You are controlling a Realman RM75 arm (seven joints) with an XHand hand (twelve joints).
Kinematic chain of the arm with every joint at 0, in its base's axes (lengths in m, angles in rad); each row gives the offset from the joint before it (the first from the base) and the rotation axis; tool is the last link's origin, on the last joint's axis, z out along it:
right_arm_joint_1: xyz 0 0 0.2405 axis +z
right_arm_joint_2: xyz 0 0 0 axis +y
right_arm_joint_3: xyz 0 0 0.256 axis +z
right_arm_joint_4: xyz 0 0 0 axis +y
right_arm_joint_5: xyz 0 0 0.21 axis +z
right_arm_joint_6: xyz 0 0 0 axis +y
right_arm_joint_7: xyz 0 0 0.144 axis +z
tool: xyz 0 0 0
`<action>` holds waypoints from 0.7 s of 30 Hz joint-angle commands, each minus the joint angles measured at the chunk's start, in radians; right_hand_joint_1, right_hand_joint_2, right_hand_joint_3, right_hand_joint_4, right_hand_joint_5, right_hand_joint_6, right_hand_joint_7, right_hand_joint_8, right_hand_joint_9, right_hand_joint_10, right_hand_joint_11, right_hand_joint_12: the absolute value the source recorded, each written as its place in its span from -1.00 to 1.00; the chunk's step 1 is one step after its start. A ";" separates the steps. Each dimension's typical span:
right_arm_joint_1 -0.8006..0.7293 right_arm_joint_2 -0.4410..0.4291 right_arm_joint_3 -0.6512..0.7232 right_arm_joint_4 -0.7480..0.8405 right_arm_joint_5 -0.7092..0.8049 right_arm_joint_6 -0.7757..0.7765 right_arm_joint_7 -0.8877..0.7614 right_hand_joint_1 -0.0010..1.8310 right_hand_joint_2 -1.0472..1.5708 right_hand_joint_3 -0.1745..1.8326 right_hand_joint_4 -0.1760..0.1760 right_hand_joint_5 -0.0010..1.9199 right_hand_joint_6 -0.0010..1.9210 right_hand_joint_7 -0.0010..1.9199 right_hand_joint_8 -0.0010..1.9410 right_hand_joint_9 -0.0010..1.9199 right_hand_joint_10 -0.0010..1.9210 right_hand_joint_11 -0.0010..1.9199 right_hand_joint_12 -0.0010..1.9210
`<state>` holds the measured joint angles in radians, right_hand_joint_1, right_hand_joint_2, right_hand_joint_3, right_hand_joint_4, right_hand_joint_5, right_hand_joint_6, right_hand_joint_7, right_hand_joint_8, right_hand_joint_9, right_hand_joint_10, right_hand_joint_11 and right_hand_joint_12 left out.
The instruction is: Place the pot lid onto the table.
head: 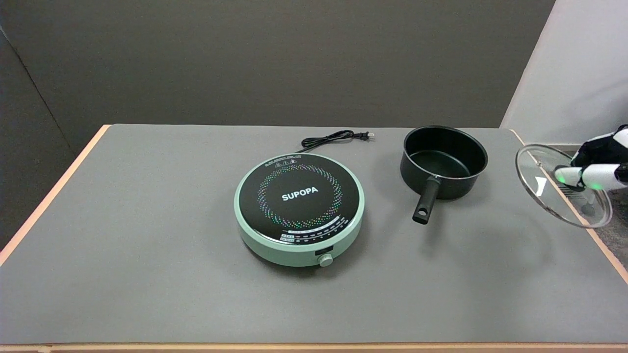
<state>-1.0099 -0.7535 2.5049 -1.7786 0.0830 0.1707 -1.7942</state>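
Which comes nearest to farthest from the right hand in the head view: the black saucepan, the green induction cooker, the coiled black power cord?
From the right hand, which holds the round glass pot lid at the table's right edge:
1. Black saucepan, just left of the lid.
2. Coiled black power cord, at the back, mid-table.
3. Green induction cooker, centre; close to the cord's rank.
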 commanded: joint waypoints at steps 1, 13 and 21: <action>-0.051 -0.022 -0.117 -0.079 -0.307 0.037 -0.026 0.33 0.59 -0.56 -0.54 -0.23 0.39 0.08 0.05 -0.02 0.21 -0.34 0.15; -0.041 -0.002 -0.179 -0.082 -0.307 0.040 -0.026 0.33 0.59 -0.56 -0.54 -0.23 0.39 0.08 0.05 -0.02 0.22 -0.34 0.16; -0.022 0.023 -0.224 -0.078 -0.307 0.077 -0.020 0.33 0.59 -0.56 -0.52 -0.23 0.40 0.08 0.05 -0.03 0.23 -0.34 0.16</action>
<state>-1.0462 -0.7601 2.3688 -1.8454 -0.1713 0.2026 -1.8155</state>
